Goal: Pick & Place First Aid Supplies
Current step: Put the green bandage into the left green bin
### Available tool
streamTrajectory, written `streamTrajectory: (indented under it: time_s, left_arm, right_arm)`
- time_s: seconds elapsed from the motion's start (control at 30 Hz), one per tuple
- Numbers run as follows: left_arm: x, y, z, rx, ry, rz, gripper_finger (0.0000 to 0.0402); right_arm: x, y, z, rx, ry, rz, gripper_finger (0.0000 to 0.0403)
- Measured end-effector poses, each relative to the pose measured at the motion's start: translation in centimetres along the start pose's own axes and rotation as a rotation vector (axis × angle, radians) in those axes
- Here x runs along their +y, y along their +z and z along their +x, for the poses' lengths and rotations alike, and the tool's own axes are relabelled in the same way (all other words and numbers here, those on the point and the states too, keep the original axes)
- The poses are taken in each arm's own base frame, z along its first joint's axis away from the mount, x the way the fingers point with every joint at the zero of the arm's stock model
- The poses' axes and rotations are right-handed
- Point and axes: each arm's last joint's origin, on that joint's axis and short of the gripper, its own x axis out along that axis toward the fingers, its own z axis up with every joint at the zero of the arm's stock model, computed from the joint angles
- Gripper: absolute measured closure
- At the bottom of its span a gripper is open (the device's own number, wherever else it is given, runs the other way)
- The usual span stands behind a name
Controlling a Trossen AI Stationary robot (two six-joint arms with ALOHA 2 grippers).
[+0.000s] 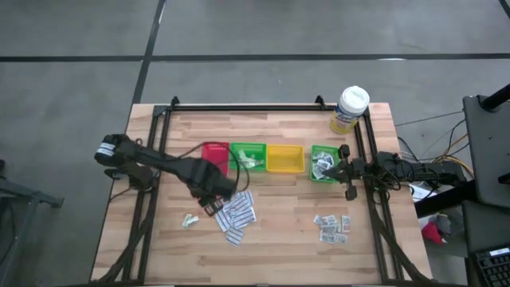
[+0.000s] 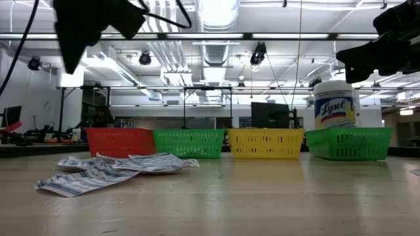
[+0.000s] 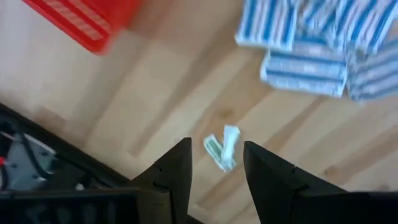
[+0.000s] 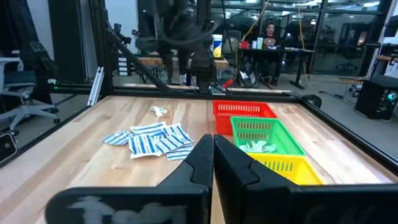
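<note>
The left tool hangs with fingers apart, empty, above a pale green-white sachet beside the striped packets; the right tool, fingers together, waits near the counter's right edge.

I see four plastic baskets in a row across the wooden table: a red basket, then a green basket touching it, a yellow basket, and another green basket set slightly apart at the far right. A white-lidded Lysol tub with a yellow label stands upright behind that last basket, near the table's back corner.
</note>
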Motion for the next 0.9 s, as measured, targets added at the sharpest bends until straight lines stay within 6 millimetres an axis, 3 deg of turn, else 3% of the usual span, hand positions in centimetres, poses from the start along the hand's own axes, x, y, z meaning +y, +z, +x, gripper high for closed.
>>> streamTrajectory:
  time_s: [0.43, 0.9]
  left_arm:
    - [-3.1, -3.3, 6.0, 0.082, -0.150, 0.039, 0.0259]
    - [-2.8, -4.5, 8.7, 0.112, -0.113, -0.036, 0.0259]
  right_arm:
    - [0.0, 0.0, 0.0, -0.001, 0.000, 0.000, 0.0394]
    - [0.0, 0.0, 0.0, 0.000, 0.000, 0.000, 0.0394]
